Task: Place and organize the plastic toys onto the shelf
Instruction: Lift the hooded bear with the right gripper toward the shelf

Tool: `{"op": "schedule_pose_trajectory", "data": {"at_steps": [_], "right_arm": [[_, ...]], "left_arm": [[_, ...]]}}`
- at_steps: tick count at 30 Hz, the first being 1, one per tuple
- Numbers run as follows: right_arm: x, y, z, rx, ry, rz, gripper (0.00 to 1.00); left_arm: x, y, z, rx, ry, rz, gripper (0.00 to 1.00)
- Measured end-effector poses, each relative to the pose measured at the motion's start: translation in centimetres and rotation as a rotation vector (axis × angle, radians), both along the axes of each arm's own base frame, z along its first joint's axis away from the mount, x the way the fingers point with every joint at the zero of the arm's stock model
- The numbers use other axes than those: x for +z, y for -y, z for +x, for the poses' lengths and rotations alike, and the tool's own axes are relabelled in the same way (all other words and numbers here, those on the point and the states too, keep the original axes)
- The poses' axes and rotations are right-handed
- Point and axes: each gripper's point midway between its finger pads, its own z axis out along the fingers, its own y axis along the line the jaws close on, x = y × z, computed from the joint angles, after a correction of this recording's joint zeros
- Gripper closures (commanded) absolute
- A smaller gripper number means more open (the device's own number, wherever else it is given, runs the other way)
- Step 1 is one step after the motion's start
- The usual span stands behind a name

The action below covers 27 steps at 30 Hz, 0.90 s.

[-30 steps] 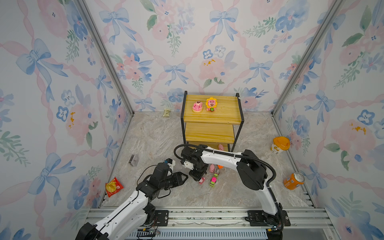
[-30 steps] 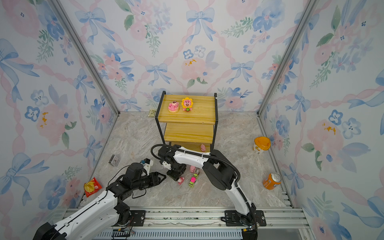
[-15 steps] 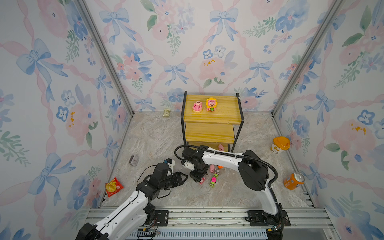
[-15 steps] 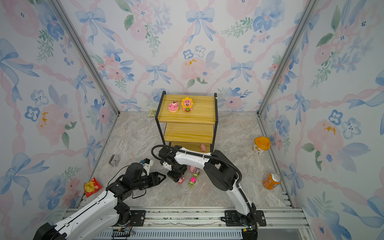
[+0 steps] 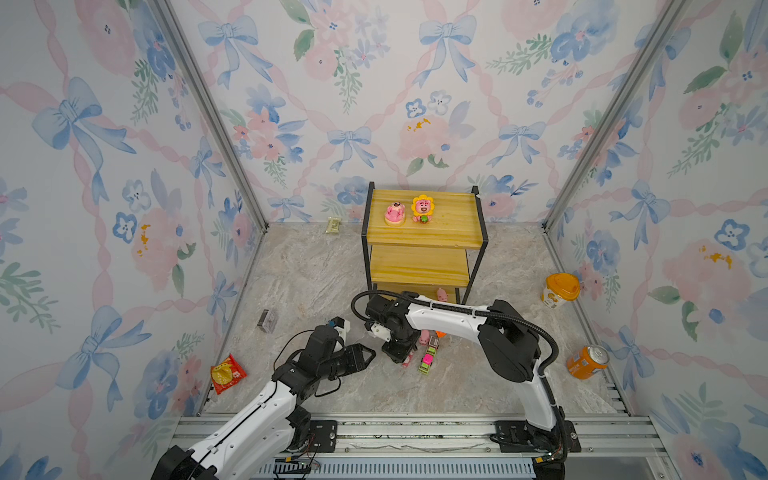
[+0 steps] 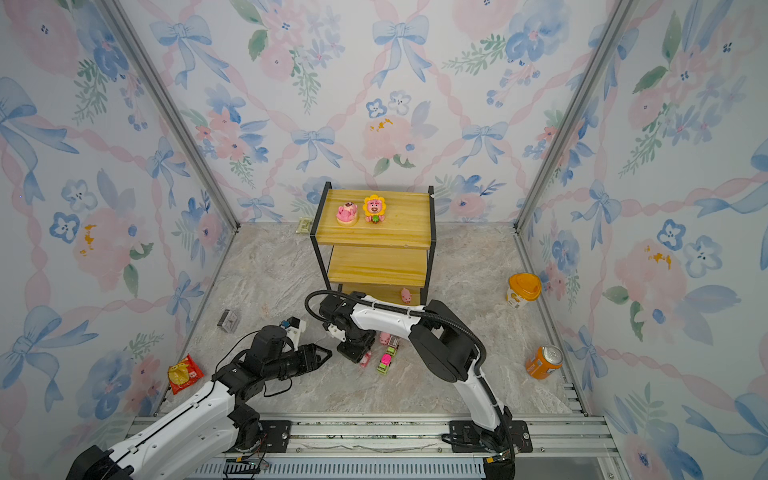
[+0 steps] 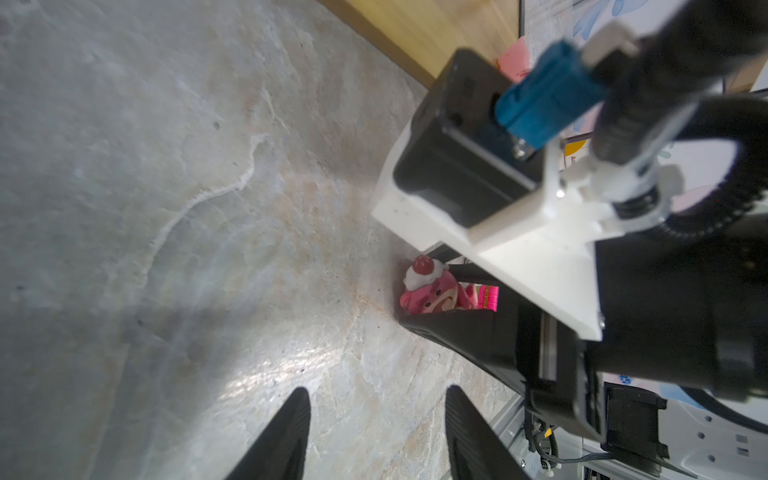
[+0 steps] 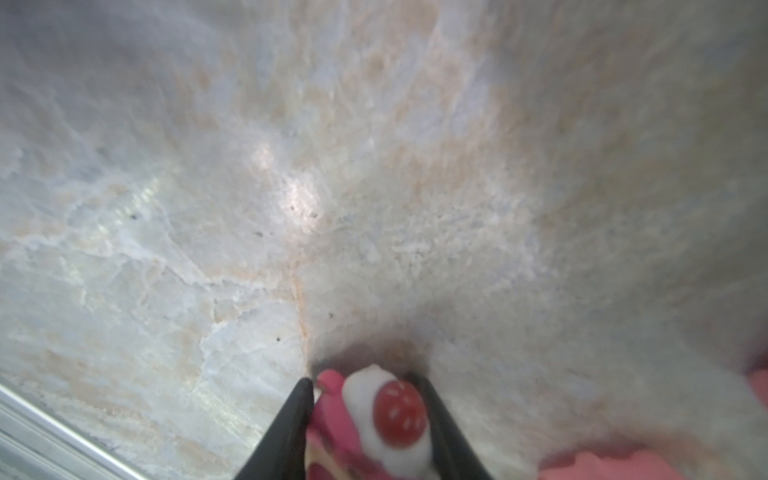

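Observation:
The shelf [image 5: 424, 237] [image 6: 374, 232] stands at the back. On its top board are a pink bear [image 5: 394, 212] and the sunflower bear [image 5: 422, 209]; a pink pig [image 5: 441, 295] sits on the bottom board. My right gripper [image 5: 402, 356] [image 8: 361, 380] points down at the floor, closing on a pink bear with a cream-and-strawberry top [image 8: 374, 415] [image 7: 428, 291]. Beside it on the floor lie a pig [image 5: 424, 337], a pink-green car [image 5: 427, 363] and two other small cars. My left gripper [image 5: 370, 353] [image 7: 376, 395] hovers open just left of it, holding nothing.
A yellow-lidded cup [image 5: 560, 289] and an orange can [image 5: 587, 362] stand by the right wall. A red snack packet [image 5: 226, 372] and a small grey box [image 5: 267, 321] lie by the left wall. A small packet [image 5: 333, 225] rests at the back wall.
The right gripper's jaws have closed in on the strawberry-topped bear on the floor. The left arm has stayed still.

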Motion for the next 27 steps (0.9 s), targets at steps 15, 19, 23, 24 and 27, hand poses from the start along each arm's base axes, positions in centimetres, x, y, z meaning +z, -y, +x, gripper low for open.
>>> {"op": "schedule_pose_trajectory", "data": {"at_steps": [15, 19, 23, 24, 27], "right_arm": [[1.2, 0.6, -0.9, -0.008, -0.014, 0.03, 0.78], [2.8, 0.1, -0.9, -0.011, -0.002, 0.081, 0.79], [4.8, -0.2, -0.9, -0.01, 0.011, 0.131, 0.79], [5.3, -0.2, -0.9, -0.011, 0.013, 0.145, 0.79], [7.2, -0.3, -1.0, -0.01, 0.026, 0.184, 0.79]], "left_arm": [[-0.5, -0.3, -0.3, 0.006, -0.024, 0.013, 0.46], [-0.5, -0.5, -0.3, 0.01, -0.027, 0.017, 0.46], [-0.5, -0.5, -0.3, 0.01, -0.026, 0.017, 0.46], [-0.5, -0.5, -0.3, 0.011, -0.025, 0.016, 0.46], [-0.3, -0.6, -0.3, 0.016, -0.018, 0.013, 0.46]]}}
